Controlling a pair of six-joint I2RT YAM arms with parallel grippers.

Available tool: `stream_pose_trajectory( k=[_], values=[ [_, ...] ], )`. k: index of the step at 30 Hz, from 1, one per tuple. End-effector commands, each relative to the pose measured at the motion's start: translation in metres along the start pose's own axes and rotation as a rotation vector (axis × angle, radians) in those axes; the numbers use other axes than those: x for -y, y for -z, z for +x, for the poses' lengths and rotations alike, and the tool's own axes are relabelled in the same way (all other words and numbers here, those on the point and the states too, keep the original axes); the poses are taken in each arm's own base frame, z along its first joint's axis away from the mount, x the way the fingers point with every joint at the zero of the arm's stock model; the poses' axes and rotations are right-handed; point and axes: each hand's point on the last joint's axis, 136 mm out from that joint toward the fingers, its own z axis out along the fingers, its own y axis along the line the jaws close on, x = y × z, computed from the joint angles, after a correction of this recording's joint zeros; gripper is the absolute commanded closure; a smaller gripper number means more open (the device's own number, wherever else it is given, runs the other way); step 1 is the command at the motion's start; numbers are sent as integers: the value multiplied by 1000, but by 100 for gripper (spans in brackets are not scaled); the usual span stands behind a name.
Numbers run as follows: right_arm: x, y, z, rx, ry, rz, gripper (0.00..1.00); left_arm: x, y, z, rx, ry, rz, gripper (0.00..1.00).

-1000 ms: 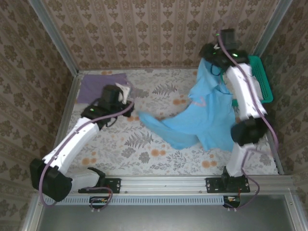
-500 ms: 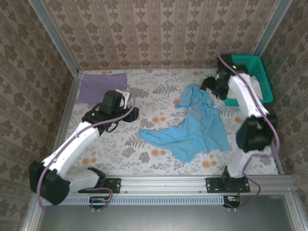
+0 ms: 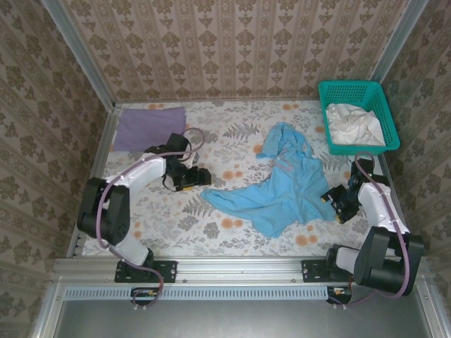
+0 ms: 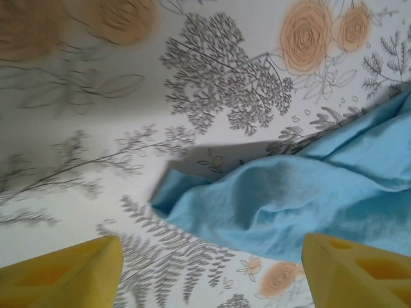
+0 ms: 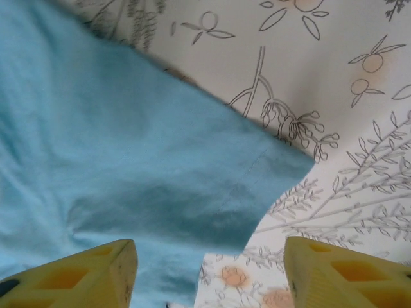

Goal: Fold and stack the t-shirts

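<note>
The sky-blue t-shirt [image 3: 285, 184] lies crumpled in the middle of the table; its print is partly hidden. The lavender t-shirt [image 3: 149, 127] lies folded flat at the back left corner. My left gripper [image 3: 201, 176] hovers low at the shirt's left tip, open, yellow fingers [image 4: 61, 273] wide apart with the blue cloth [image 4: 289, 205] just ahead of them. My right gripper [image 3: 330, 201] is low at the shirt's right corner, open, with the blue hem [image 5: 148, 186] lying between and ahead of its fingers [image 5: 70, 276].
A teal mesh basket [image 3: 356, 89] with white cloth [image 3: 352, 124] in it stands at the back right. The floral tablecloth [image 3: 232, 130] covers the table. Patterned walls close in the back and sides; a metal rail runs along the near edge.
The right arm let the blue shirt fall from high by the basket and swung down to the shirt's right corner. The left arm pulled in and lowered to the shirt's left tip.
</note>
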Motion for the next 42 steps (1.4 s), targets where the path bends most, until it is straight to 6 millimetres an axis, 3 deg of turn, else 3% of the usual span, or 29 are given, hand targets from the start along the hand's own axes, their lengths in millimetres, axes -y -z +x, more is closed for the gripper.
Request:
stream_pose_trajectory(
  k=[1,5,9,17,22,25,29,33,35,40,42],
  values=[
    [-10,-12,-9,14,-49,-58,39,17,-13,2,-85,18,97,26],
    [3,-26,-9,18,-94,-26,39,13,-26,1,-109,27,85,26],
    [11,-23,-26,101,-115,-26,40,17,-35,1,-131,4,78,27],
    [20,-41,-33,88,-166,12,48,14,-54,3,-171,-49,-5,40],
    [25,-48,-28,66,-184,34,61,5,-57,0,-168,-65,-60,59],
    [27,-50,-30,69,-174,42,77,2,-56,-2,-159,-73,-77,71],
    [22,-56,-26,34,-167,18,85,4,-52,-6,-141,-84,-86,78],
    [7,-52,-32,40,-141,-44,100,7,-44,-11,-118,-104,-94,96],
    [-9,-41,-34,55,-109,-109,100,12,-35,-19,-83,-125,-96,100],
    [-68,18,-46,154,-9,-316,100,41,13,-61,91,-172,-74,100],
    [-98,52,-51,193,30,-416,100,58,47,-86,199,-208,-74,100]
  ],
)
